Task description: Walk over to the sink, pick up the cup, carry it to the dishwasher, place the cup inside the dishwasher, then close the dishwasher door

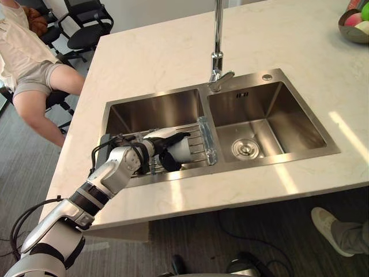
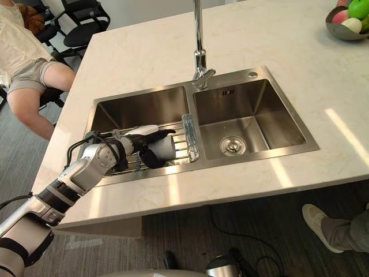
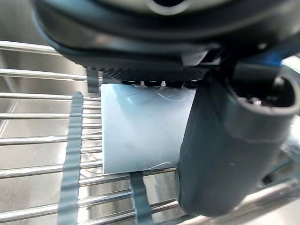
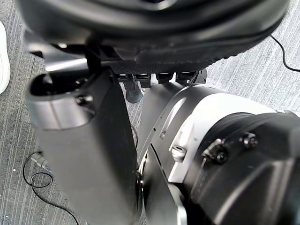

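To the left of the left hand, past the edge of the counter, a person sits on a dark chair, with another office chair further back. The hand reaches down into the left basin of a steel double sink. It is open around the cup: the fingers lie across the cup's upper side and the thumb lies along the side next to them. The cup is pale and lies on its side on a wire rack that spans the near part of this basin, so it rests on the bars directly beneath the hand.

Just right of the hand, a clear end piece of the rack stands against the wall between the two basins. Beyond the hand and to its right, the faucet rises from the back rim of the sink. Further right, the drain sits in the floor of the right basin. Well away from the hand, at the far right corner of the counter, is a bowl of fruit. On the floor below the counter's right end, a person's shoe shows.

The right hand hangs above grey carpet; it is open.
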Controlling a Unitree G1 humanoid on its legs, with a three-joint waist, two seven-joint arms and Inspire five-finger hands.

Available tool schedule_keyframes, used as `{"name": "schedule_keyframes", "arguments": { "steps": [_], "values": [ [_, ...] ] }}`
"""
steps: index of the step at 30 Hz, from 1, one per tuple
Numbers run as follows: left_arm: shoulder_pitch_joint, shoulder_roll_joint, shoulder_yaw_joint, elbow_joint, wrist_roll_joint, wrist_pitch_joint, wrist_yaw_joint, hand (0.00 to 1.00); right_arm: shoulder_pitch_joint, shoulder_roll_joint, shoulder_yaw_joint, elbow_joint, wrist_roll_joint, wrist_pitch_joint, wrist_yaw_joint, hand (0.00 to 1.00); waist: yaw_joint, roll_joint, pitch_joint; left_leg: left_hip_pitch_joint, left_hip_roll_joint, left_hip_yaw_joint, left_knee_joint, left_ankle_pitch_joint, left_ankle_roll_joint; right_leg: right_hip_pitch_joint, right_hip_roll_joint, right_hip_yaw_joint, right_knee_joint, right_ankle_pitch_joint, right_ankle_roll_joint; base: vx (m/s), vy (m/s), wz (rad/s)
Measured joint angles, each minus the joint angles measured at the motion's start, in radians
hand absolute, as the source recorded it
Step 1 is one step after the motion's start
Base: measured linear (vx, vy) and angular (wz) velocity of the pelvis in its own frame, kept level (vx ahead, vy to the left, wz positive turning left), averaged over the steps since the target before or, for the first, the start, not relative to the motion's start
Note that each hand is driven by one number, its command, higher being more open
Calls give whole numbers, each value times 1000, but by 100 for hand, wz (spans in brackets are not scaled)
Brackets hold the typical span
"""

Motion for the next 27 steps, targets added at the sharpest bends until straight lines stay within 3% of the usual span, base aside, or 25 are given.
{"name": "schedule_keyframes", "arguments": {
  "steps": [3, 6, 8, 13, 17, 22, 25, 27],
  "values": [
    [3, -11, 25, 46, 42, -9, -2, 0, 0, 0, 3, -2, 1, -1, 0, 100, -1, 0, 2, 0, 1, 1, 0, 0, 0, 0, 1, 0, 0, 0, 0, 0, 0, 0],
    [6, -10, 45, 62, 98, -65, 4, 0, -1, 0, 15, -5, 3, -3, 0, 100, -1, -3, 8, 0, 2, 1, 0, 0, -1, 0, 2, 0, 0, 0, 0, 0, 0, 0],
    [5, -8, 63, 82, 72, -106, 4, 0, 0, 0, 19, -11, 6, -4, 0, 100, -1, -2, 13, 1, 2, 2, 0, -1, -1, 0, 2, 0, 0, 0, 0, 0, 0, 0],
    [14, 18, 49, 101, -27, -141, 67, 0, 2, -4, 32, -13, 7, -7, 0, 100, 1, -2, 13, 1, 3, 0, 0, -1, -2, 1, 2, -8, 0, 0, 0, 0, 0, 1],
    [46, 58, -6, 117, -151, -259, 218, 0, 6, -7, 38, -16, 3, -8, 0, 100, 5, -2, 17, 0, 0, -17, 0, 0, -1, 11, 1, -34, 1, 0, 0, -4, -7, 12],
    [176, 92, 19, -64, -218, -372, 421, 0, 15, -9, 36, -9, 3, -9, 6, 100, 24, -2, 20, -6, -5, -54, 1, 2, 1, 32, 1, -96, 1, -1, 0, 6, -25, 23],
    [293, 50, 170, -227, -283, -430, 526, 0, 19, -10, 13, 19, 2, -13, 23, 100, 62, -2, 20, -15, -7, -85, 2, 7, 0, 37, 1, -129, 15, -14, 0, -7, -33, 29],
    [349, -24, 313, -298, -376, -465, 571, 0, 23, -4, -9, 31, -1, -14, 28, 100, 87, -2, 20, -16, -7, -104, 2, 12, -1, 37, 0, -146, 40, -32, -2, -29, -35, 30]
  ]
}}
